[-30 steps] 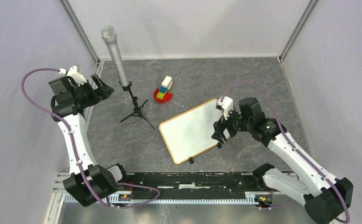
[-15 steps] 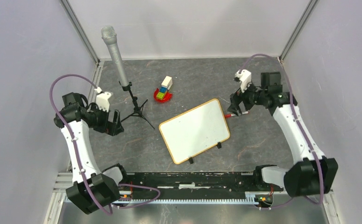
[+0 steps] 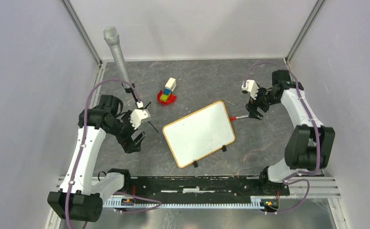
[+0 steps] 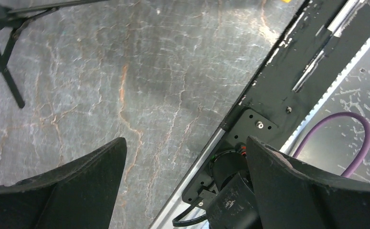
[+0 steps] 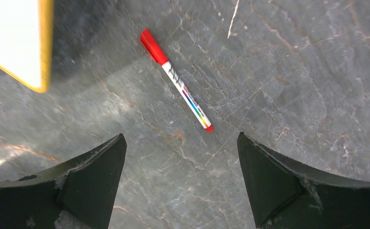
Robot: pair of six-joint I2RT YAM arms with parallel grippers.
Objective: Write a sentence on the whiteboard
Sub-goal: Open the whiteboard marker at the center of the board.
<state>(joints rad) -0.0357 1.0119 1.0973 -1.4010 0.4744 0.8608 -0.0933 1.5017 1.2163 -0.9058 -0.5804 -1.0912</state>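
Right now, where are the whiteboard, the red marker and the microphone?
whiteboard (image 3: 199,133): top external view, middle of its blank white face.
red marker (image 5: 178,81): right wrist view, middle of the barrel.
microphone (image 3: 118,59): top external view, grey handle below the head.

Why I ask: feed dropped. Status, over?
Left gripper open, empty; right gripper open above the red-capped marker. Whiteboard blank. Nothing blocking the marker.

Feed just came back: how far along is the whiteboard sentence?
Done: nothing; the whiteboard is blank. In hand: the right gripper hangs open over the red-capped marker lying on the table beside the board, not gripping it. The left gripper is open, empty, near the microphone stand. Left: pick up the marker, uncap it, write the sentence.
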